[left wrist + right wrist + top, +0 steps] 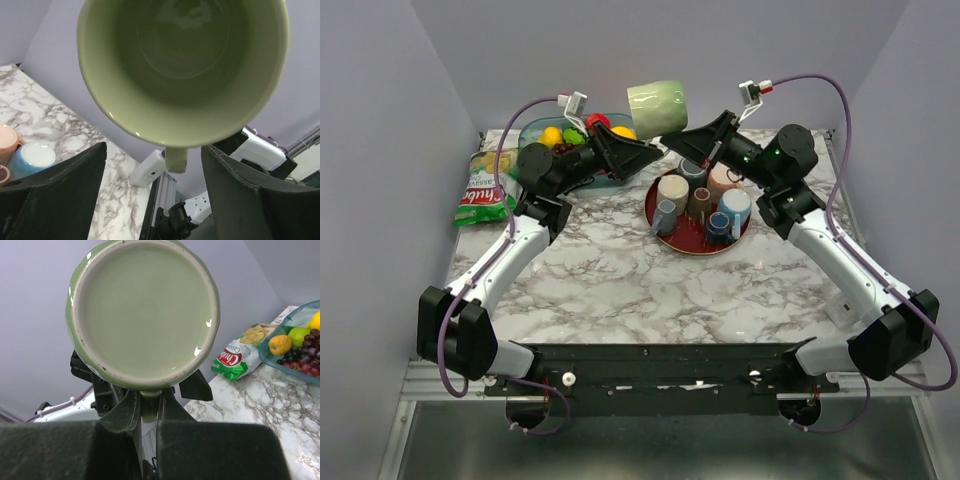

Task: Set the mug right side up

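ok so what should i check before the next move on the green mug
1. right gripper holds the handle: ok, shut on it.
2. left gripper open: ok, its fingers stand wide on either side below the rim.
3. green mug upright: not ok, it lies on its side in the air, mouth toward the left wrist camera.
4. mug off the red tray: ok, held up in the air.
5. left fingers touching the mug: cannot tell.
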Controlling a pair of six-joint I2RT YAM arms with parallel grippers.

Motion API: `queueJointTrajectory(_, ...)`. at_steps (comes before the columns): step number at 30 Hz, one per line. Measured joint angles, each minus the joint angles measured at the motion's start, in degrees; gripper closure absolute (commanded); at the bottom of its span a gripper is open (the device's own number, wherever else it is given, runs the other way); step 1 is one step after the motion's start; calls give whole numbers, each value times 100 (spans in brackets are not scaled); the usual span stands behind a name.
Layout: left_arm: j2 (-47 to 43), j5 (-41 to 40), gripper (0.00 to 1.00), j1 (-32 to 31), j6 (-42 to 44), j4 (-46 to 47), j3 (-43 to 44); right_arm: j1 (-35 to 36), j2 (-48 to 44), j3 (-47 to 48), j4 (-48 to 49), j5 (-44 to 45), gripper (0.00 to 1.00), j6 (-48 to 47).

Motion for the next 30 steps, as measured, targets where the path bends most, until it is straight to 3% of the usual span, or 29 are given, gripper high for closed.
queueJointTrajectory(5, 98, -107, 41, -7, -363, 323, 0, 98, 46, -9, 0, -2, 100, -7)
queueJointTrajectory(8, 103, -146, 60, -35, -470, 439, 0, 107, 46, -35, -2, 20, 99, -44)
queueJointTrajectory(11, 103, -162, 86, -37, -560, 492, 0, 107, 46, -61, 7, 107, 100, -61)
queueJointTrajectory(12, 107, -164, 100, -37, -566, 492, -4, 107, 44, -63, 17, 131, 99, -76)
queueJointTrajectory(21, 114, -179, 100, -50, -420, 306, -4, 114, -11, -219, 57, 280, 96, -87)
queueJointTrajectory(24, 85, -227, 100, -68, -254, 109, -4, 118, -37, -225, -107, 372, 61, -120)
queueJointTrajectory(25, 59, -269, 100, -76, -131, -48, -4, 125, -44, -223, -195, 411, 39, -162)
queueJointTrajectory(28, -83, -525, 100, -101, 219, -739, 33, 146, -61, -223, -501, 540, 5, -363)
queueJointTrajectory(30, -197, -887, 100, -94, 605, -1545, 157, 155, -105, -225, -671, 675, 0, -481)
